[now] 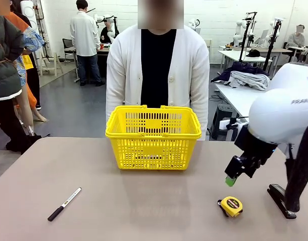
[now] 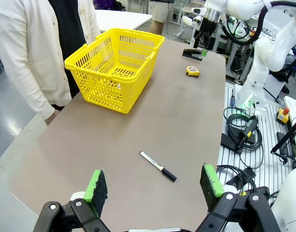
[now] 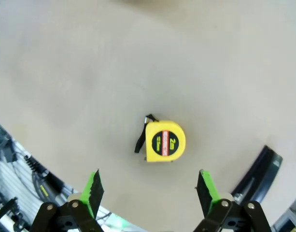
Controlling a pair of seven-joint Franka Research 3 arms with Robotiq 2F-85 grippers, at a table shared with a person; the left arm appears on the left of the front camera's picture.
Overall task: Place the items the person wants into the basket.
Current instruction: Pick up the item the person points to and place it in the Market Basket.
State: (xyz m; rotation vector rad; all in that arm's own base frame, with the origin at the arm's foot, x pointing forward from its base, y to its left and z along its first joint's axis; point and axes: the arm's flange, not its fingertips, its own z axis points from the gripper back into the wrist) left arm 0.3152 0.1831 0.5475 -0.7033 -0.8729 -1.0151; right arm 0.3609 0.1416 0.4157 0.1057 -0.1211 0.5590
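The tape measure (image 3: 165, 140) lies flat at mid-frame in the right wrist view, straight ahead of the right gripper (image 3: 150, 189), whose jaws stand wide and empty; its strap trails left. Its label reads "2m". The left gripper (image 2: 155, 186), also wide, is far off. The basket (image 1: 154, 124) sits upper centre, front view

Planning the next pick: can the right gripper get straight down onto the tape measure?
Probably yes. The right gripper hangs open above the tape measure, bare table around it; the black stapler lies off to one side.
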